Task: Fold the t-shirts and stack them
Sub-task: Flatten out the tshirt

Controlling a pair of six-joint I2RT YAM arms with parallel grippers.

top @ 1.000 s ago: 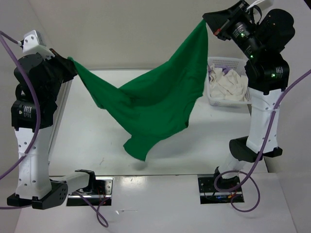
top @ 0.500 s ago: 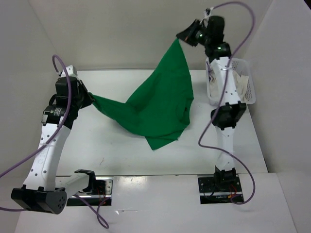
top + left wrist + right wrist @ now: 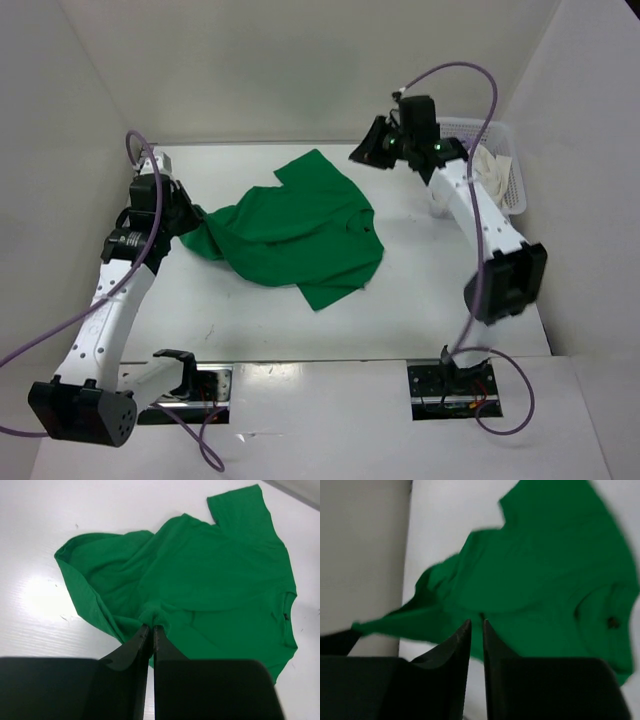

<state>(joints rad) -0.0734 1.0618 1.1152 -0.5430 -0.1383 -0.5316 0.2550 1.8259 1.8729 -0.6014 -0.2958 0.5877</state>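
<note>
**Item:** green t-shirt [image 3: 295, 235]. Lies front-up on the table [image 3: 250, 330], left of centre. The body is mostly spread, one sleeve points to the far edge, and the near-left portion is bunched into ridges.

**Left end effector** [image 3: 151, 630]: fingers pressed together on a fold at the shirt's left edge, well above the table.

**Right end effector** [image 3: 476, 624]: jaws parted to a narrow slot with nothing between them, held above the far side of the table, apart from the cloth.

**Also present:** white basket [image 3: 505, 135] at the far right, holding a white t-shirt [image 3: 488, 165].

**Step in hand:** laying the shirt flat, judged early in the task, with no fold made yet.

**Next move calls for:** drawing the bunched left side outward to smooth it. The right end effector then needs a fresh hold on an opposite hem or shoulder.
</note>
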